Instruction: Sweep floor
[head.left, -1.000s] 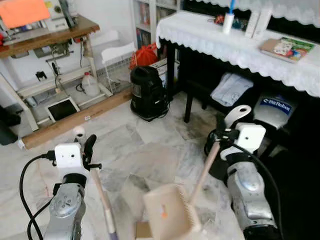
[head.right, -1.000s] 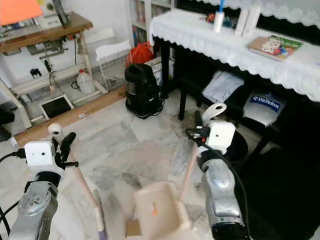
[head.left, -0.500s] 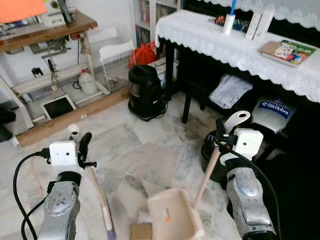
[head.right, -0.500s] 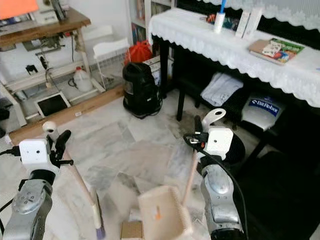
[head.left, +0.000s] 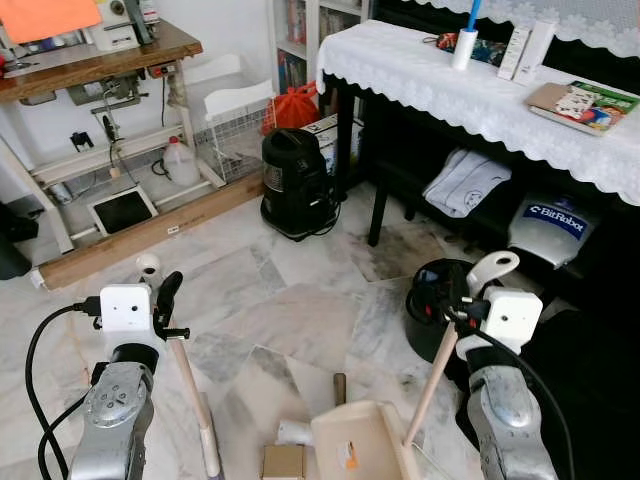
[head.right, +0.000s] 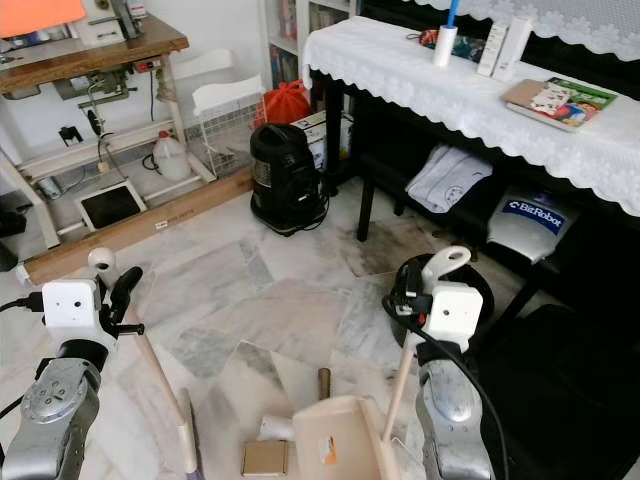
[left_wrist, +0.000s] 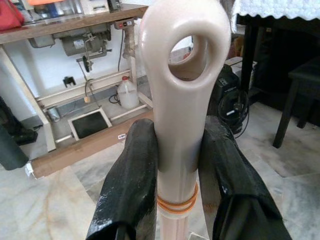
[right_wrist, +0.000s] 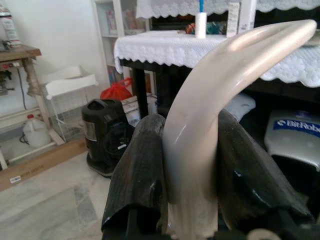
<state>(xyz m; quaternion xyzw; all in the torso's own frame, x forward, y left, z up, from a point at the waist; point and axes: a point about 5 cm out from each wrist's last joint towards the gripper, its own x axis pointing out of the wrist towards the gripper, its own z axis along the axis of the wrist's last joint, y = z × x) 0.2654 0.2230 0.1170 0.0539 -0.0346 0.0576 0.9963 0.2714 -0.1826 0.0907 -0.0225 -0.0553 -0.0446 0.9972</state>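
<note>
My left gripper (head.left: 160, 292) is shut on the pale broom handle (head.left: 188, 385), just under its ringed top; in the left wrist view both black fingers (left_wrist: 132, 170) press against it. The handle slants down to the floor in front of me. My right gripper (head.left: 458, 302) is shut on the curved top of the dustpan handle (right_wrist: 200, 130). The beige dustpan (head.left: 358, 446) rests low on the marble floor between my arms. Beside its mouth lie a brown cardboard scrap (head.left: 283, 462), a white tube (head.left: 292, 433) and a small brown cylinder (head.left: 339, 388).
A black bin (head.left: 428, 305) stands just ahead of my right arm. A black vacuum (head.left: 293, 185) sits by the lace-covered table (head.left: 450, 85). A wooden workbench (head.left: 90, 55), a plank (head.left: 150, 232) and a white wire rack (head.left: 235, 125) line the far left.
My right arm has drawn the dustpan back and to the right, uncovering the tube and the cylinder. The left gripper and broom have hardly moved. The camera has shifted slightly.
</note>
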